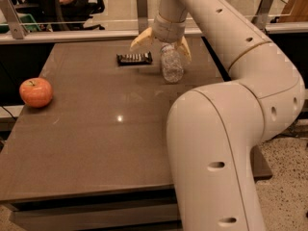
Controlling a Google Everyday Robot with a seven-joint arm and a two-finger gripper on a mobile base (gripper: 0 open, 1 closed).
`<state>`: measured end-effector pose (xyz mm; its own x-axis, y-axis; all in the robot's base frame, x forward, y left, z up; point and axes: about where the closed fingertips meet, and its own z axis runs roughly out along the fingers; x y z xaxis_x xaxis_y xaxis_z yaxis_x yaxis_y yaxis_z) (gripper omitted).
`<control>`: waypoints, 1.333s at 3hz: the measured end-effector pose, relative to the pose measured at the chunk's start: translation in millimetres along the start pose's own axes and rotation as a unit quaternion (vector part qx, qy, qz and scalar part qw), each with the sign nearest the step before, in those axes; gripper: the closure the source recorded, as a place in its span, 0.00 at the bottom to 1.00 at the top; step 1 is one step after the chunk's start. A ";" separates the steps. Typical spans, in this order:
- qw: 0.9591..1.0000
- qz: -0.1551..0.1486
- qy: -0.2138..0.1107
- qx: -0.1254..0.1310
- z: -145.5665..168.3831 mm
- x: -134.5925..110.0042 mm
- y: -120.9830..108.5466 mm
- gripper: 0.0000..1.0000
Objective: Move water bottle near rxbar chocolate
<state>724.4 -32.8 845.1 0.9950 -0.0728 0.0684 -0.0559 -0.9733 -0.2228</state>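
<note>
The water bottle (172,65), clear and ribbed, lies on the brown table (106,129) at the back, just right of the rxbar chocolate (134,58), a flat black bar with pale lettering. A small gap separates them. My gripper (160,52) comes down from above over the bottle's top. Its yellowish fingers (139,40) are spread wide, one above the bar's right end and one by the bottle's right shoulder. The bottle's cap is hidden under the wrist.
A red apple (36,91) sits near the table's left edge. My arm's large white elbow (216,143) covers the table's right front. A glass rail (72,30) runs behind the table, with a seated person beyond it.
</note>
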 end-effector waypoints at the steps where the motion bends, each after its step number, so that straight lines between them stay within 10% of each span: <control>1: 1.000 0.002 0.000 0.002 -2.7 -2.1 1.2 0.00; 4: 0.998 0.051 0.038 0.026 -47.6 -5.7 35.5 0.00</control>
<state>712.8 -77.3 883.1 0.9752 -0.1891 0.1150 -0.1506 -0.9476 -0.2816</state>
